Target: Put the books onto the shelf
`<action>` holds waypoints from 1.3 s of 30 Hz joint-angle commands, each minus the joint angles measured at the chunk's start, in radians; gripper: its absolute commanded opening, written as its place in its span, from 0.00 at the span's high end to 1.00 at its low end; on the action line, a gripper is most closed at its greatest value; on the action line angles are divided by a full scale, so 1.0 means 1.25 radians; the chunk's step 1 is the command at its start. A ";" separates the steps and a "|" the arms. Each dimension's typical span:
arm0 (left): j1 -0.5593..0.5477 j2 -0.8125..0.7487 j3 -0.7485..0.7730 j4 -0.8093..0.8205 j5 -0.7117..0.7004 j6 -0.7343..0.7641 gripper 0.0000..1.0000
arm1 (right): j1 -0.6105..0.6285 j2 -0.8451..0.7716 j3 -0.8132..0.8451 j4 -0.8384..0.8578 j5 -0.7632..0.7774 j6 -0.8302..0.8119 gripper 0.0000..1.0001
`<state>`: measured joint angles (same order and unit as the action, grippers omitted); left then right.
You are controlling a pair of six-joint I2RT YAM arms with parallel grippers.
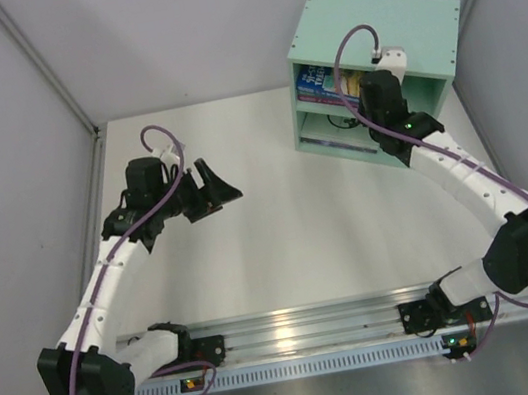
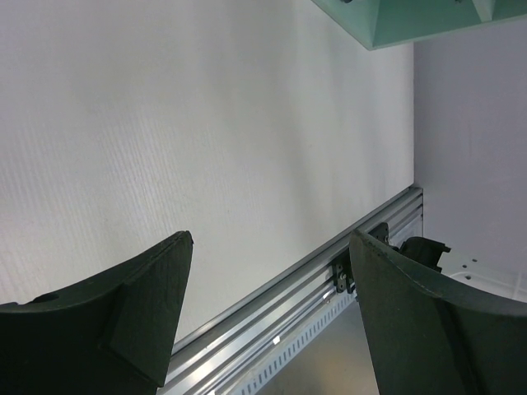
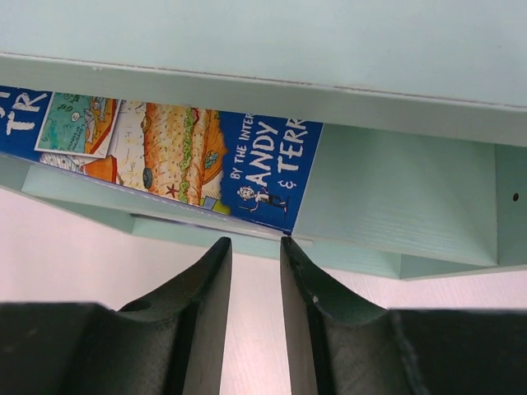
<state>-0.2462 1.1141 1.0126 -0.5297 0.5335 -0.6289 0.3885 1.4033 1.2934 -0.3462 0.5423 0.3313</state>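
1. We note the table [image 1: 302, 242] bare between both arms: wide passage.
2. In the shelf [image 3: 247, 33], the blue book [image 3: 263, 169] takes the upper compartment's left side; room lies free to its right.
3. The right gripper [image 3: 255, 247] crowds that opening.

The mint-green shelf [image 1: 371, 17] stands upright, front open. A blue book with a yellow picture [image 3: 181, 148] lies cover-up in its upper compartment.

We note the shelf [image 1: 372, 22] at the far right of the table [image 1: 300, 232], its open side facing the arms. A book [image 3: 165, 148] sits in the upper compartment, toward its left. The right gripper [image 3: 255, 243] is just before that compartment's front edge, beside the book's end. The left gripper [image 1: 217, 187] hangs over the table's left half, well apart from the shelf.
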 commanded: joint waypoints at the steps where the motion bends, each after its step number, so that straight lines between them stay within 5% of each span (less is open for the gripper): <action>1: -0.005 0.005 -0.009 0.045 -0.002 0.004 0.18 | -0.013 -0.028 -0.008 0.063 0.034 -0.028 0.70; 39: -0.019 0.024 -0.021 0.067 -0.018 -0.004 0.19 | 0.002 0.067 -0.019 0.228 -0.023 -0.054 0.72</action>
<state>-0.2646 1.1400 0.9943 -0.5037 0.5243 -0.6296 0.3885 1.4765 1.2678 -0.1516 0.5167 0.2863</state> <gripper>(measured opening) 0.816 0.279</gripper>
